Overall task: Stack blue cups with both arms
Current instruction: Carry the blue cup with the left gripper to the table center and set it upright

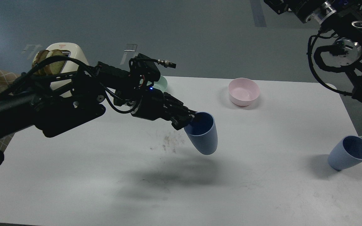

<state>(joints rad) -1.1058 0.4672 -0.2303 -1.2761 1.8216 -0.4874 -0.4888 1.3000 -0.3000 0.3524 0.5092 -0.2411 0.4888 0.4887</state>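
My left gripper (191, 121) is shut on the rim of a dusty-blue cup (203, 135) and holds it in the air above the middle of the white table (105, 175), mouth up and tilted. The second blue cup (348, 153) stands near the table's right edge, apart from both arms. My right arm (344, 47) is raised at the upper right; its gripper is out of the frame at the top.
A pink bowl (244, 91) sits at the back right of the table. A mint-green bowl (162, 83) is mostly hidden behind my left arm. A cream toaster (62, 55) with bread slices stands at the back left. Brownish stains are mid-table.
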